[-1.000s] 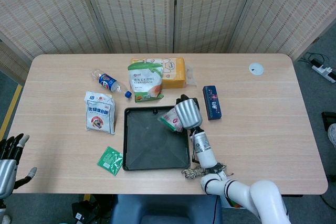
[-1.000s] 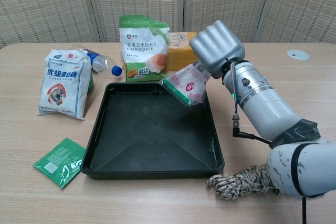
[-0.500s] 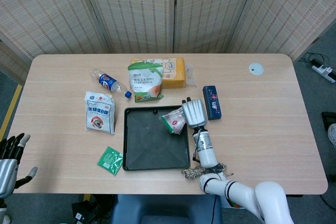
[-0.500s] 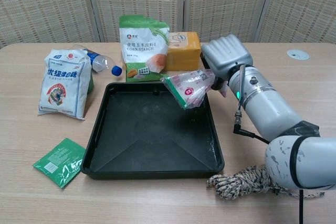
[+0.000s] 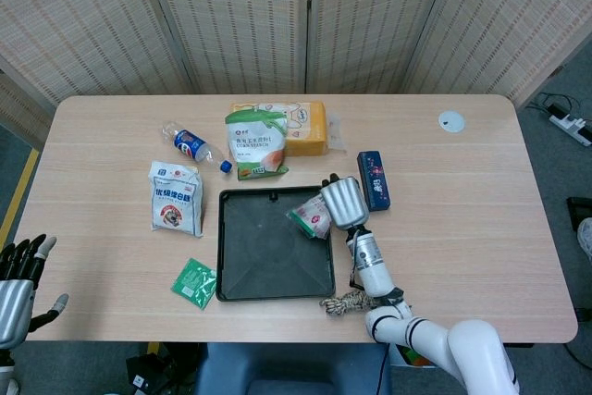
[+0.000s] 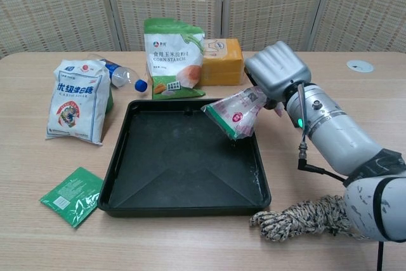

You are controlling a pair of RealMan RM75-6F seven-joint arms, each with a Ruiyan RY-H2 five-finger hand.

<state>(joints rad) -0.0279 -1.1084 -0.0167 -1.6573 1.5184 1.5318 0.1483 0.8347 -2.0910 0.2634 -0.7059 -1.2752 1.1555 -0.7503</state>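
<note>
Two hands appear in the head view. Right hand [image 5: 343, 203], back upward, grips a clear snack packet [image 5: 312, 217] over the black tray's [image 5: 268, 270] right rear corner; left hand [image 5: 17, 282] waits, fingers spread, off the table's left edge. Chest view: packet [image 6: 236, 113] slants down-left, long axis diagonal, above the tray floor; only here is the rope bundle [image 6: 297, 218] plain.

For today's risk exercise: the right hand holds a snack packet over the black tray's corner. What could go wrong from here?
1. The right hand grips the snack packet by one end only, so it may slip.
2. It hangs near the tray rim and could land half outside.
3. The forearm might snag the rope.
</note>
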